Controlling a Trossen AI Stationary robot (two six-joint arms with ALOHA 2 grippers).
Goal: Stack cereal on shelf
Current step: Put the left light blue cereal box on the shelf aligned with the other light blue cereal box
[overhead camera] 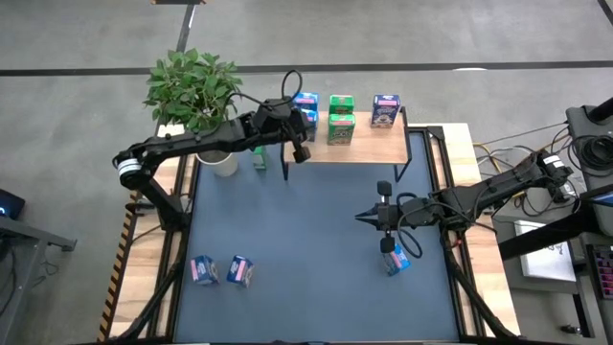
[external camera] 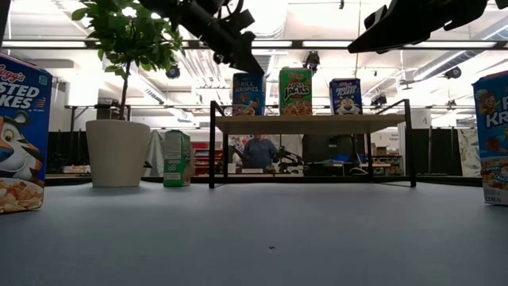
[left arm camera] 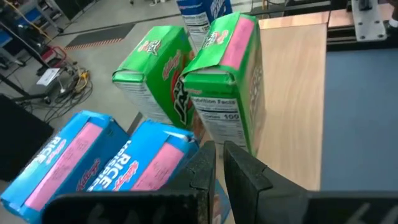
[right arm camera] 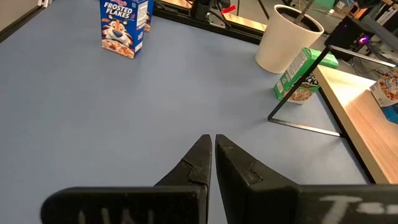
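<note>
The light-wood shelf (overhead camera: 369, 146) (external camera: 309, 123) carries two light blue boxes (overhead camera: 305, 105) (left arm camera: 93, 162), two green boxes (overhead camera: 341, 119) (left arm camera: 205, 81) and a dark blue box (overhead camera: 385, 110) (external camera: 344, 95), all standing upright. My left gripper (overhead camera: 300, 150) (left arm camera: 219, 152) hovers shut over the shelf's left end, between the light blue and green boxes. My right gripper (overhead camera: 362, 217) (right arm camera: 213, 142) is shut above the blue mat, pointing toward the table's left. A light blue box (overhead camera: 396, 259) (external camera: 494, 135) stands on the mat on its near side. Another green box (overhead camera: 260, 158) (right arm camera: 300, 76) stands beside the shelf's left leg.
Two more boxes (overhead camera: 203, 271) (overhead camera: 240, 271) sit on the mat near its near left corner; one shows as Frosted Flakes (external camera: 20, 131) (right arm camera: 124, 25). A potted plant (overhead camera: 196, 91) (external camera: 117, 151) stands left of the shelf. Bare mat (overhead camera: 287, 230) lies between the arms.
</note>
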